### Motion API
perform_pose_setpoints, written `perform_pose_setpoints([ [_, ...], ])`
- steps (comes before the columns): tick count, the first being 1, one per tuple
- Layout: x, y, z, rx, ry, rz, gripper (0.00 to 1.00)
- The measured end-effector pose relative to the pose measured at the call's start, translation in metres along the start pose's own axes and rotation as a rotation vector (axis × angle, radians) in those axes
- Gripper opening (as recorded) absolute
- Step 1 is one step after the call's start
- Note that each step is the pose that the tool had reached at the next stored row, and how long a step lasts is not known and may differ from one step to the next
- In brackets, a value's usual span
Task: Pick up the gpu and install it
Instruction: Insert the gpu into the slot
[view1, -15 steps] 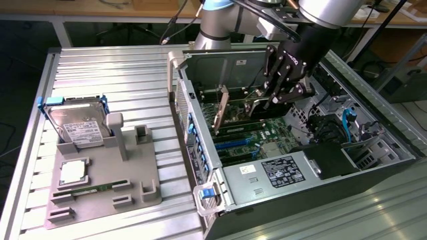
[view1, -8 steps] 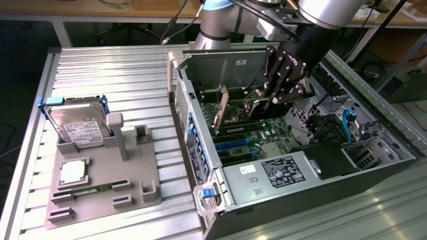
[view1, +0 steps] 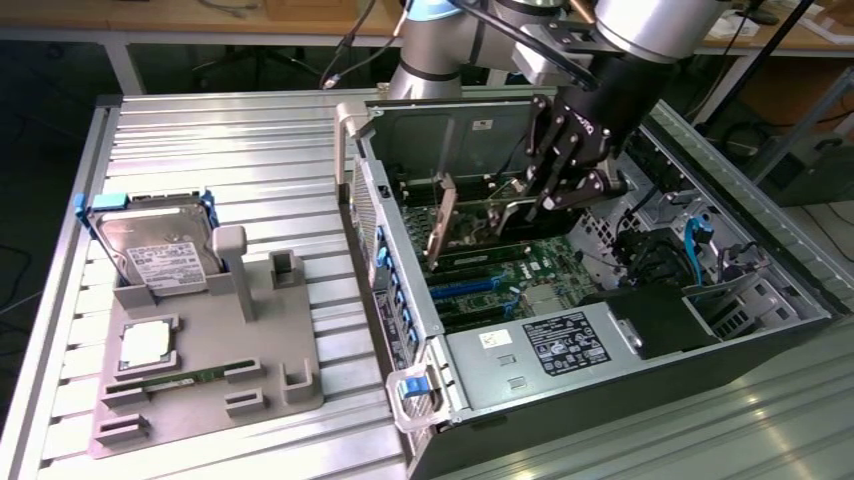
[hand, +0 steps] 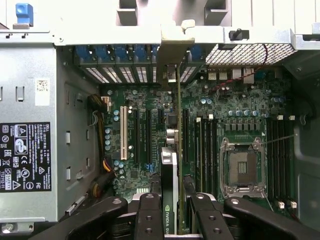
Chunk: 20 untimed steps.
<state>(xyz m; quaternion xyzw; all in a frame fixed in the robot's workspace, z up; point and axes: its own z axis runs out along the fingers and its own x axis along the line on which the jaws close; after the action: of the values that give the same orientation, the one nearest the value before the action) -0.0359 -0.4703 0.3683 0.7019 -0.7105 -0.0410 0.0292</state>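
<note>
exterior view: the arm reaches down into the open computer case (view1: 454, 130), which lies on its side on the ribbed metal table (view1: 214, 130). the gripper (view1: 554, 200) sits low inside the case, over the motherboard (view1: 534, 270), with its jaws clenched on the gpu (view1: 487, 215). the card stands on edge, lower edge toward the board; whether it touches a slot cannot be told. its silver end bracket (view1: 447, 215) is close to the case's slotted rear wall (view1: 387, 270). room is tight there: the rear wall is on the exterior view's left, the power supply (view1: 561, 345) lies nearer the camera, and cables and drive bays crowd the exterior view's right. wrist view: the fingers (hand: 149, 215) flank the card's fan side, with the gripper (hand: 175, 220) centred on the gpu (hand: 169, 185), which is seen edge-on as a thin line running to the end bracket (hand: 175, 45) at the rear slot openings. the card's edge runs parallel to the black expansion slots, between the white slot (hand: 123, 132) and the cpu socket (hand: 242, 167); which slot it lines up with cannot be told. the power supply (hand: 30, 150) walls off one side. outside the case, well apart from the gripper, a grey holder (view1: 200, 400) carries the hard drive (view1: 158, 250) upright and the memory stick (view1: 180, 380) standing on its long edge.
</note>
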Motion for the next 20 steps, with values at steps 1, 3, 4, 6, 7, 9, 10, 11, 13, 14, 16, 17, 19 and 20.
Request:
perform_pose_setpoints([
  [1, 0.0, -0.0001, 0.0009, 0.0, -0.0001, 0.001, 0.27],
  [3, 0.0, -0.0003, 0.0029, 0.0, -0.0002, 0.002, 0.27],
  [4, 0.0, -0.0004, 0.0039, 0.0, -0.0002, 0.002, 0.27],
  [6, 0.0, -0.0005, 0.0054, 0.0, -0.0002, 0.002, 0.27],
  [7, 0.0, -0.0006, 0.0064, 0.0, -0.0002, 0.002, 0.27],
  [9, 0.0, -0.0009, 0.0088, 0.0001, -0.0003, 0.002, 0.27],
  [10, 0.0, -0.0011, 0.0103, 0.0, -0.0003, 0.002, 0.27],
  [11, -0.001, -0.0011, 0.0111, 0.0, -0.0002, 0.002, 0.27],
  [13, -0.003, -0.0012, 0.0126, 0.0, -0.0003, 0.002, 0.27],
  [14, -0.004, -0.0013, 0.014, 0.0, -0.0004, 0.002, 0.27],
  [16, -0.006, -0.0015, 0.0156, 0.0, -0.0005, 0.002, 0.27],
  [17, -0.007, -0.0016, 0.0167, 0.0, -0.0005, 0.002, 0.27],
  [19, -0.008, -0.0017, 0.0178, 0.0, -0.0004, 0.002, 0.27],
  [20, -0.009, -0.0019, 0.0183, 0.0, -0.0003, 0.002, 0.27],
])
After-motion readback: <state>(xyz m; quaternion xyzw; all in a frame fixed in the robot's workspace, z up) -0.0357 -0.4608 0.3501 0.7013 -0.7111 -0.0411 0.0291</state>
